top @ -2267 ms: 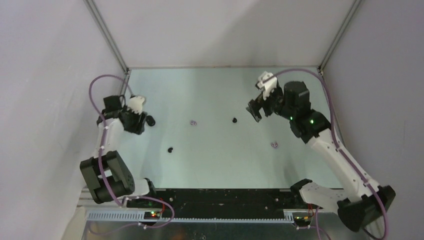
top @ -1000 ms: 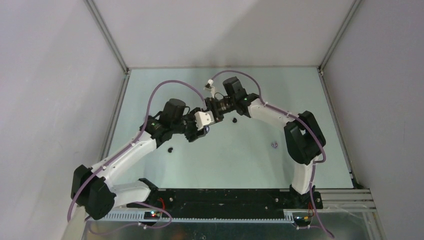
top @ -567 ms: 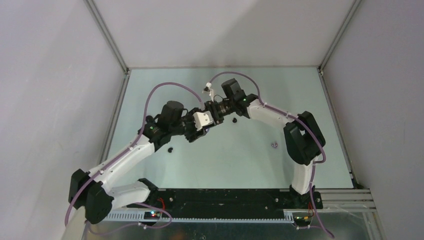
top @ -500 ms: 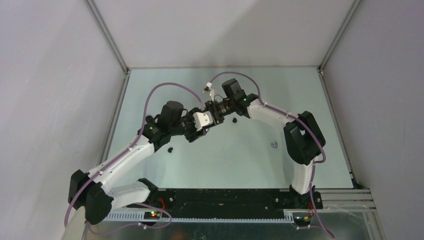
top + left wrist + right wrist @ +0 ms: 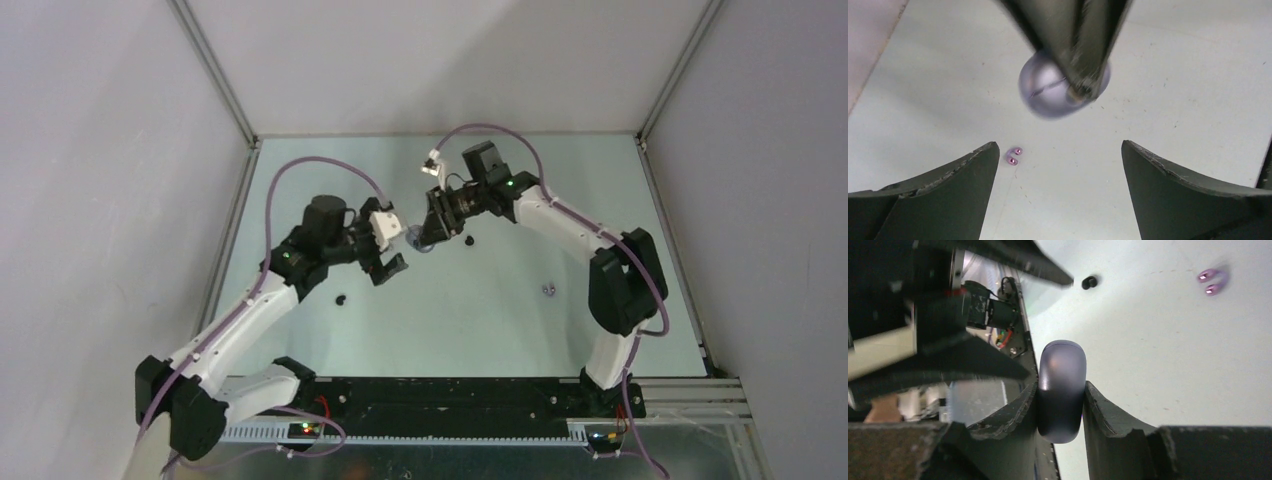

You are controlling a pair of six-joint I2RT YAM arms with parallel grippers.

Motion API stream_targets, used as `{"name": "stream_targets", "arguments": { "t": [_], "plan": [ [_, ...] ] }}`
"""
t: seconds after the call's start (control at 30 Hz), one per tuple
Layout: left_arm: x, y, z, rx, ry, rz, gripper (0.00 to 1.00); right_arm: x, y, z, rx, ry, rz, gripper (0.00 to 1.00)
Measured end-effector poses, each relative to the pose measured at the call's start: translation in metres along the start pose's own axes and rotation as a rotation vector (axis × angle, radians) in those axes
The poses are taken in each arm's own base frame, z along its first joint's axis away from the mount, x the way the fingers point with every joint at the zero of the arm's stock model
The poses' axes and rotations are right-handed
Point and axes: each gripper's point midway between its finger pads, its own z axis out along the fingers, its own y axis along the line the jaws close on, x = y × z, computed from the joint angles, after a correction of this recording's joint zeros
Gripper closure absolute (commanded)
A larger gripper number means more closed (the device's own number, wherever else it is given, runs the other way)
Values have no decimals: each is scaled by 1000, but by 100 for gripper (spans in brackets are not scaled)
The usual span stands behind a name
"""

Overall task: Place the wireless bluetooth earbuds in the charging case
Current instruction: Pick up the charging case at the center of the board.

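Left end effector (image 5: 1058,147) released the charging case (image 5: 1040,92) — right end effector (image 5: 1060,390) holds.

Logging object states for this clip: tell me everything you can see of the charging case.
The charging case is a smooth, rounded pebble, dull lilac-grey, plastic by its look, with a thin seam showing; it appears closed. The right gripper clamps it edgewise between both fingers. The left gripper stands open before it, not touching.

In the left wrist view the blurred right gripper (image 5: 1081,87) is running off the top edge and hiding part of the case (image 5: 1040,92). From above, a lilac earbud (image 5: 548,290) is showing as a speck.
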Motion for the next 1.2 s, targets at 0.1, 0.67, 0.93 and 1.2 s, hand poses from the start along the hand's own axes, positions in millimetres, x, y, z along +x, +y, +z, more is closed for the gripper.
{"name": "stream_targets", "arguments": {
  "t": [0.1,0.67,0.93,1.2],
  "plan": [
    [-5,18,-10,10,-37,-102,1,-6,6,-20,53,-20,-100,79],
    [-58,3,-8,437,-174,-337,5,-1,34,-40,106,-4,-383,79],
    [-61,-18,-9,510,-169,-325,16,1,29,-38,113,5,-377,79],
    [-57,-27,-5,553,-157,-330,30,7,34,-30,93,28,-387,78]
  ]
}}
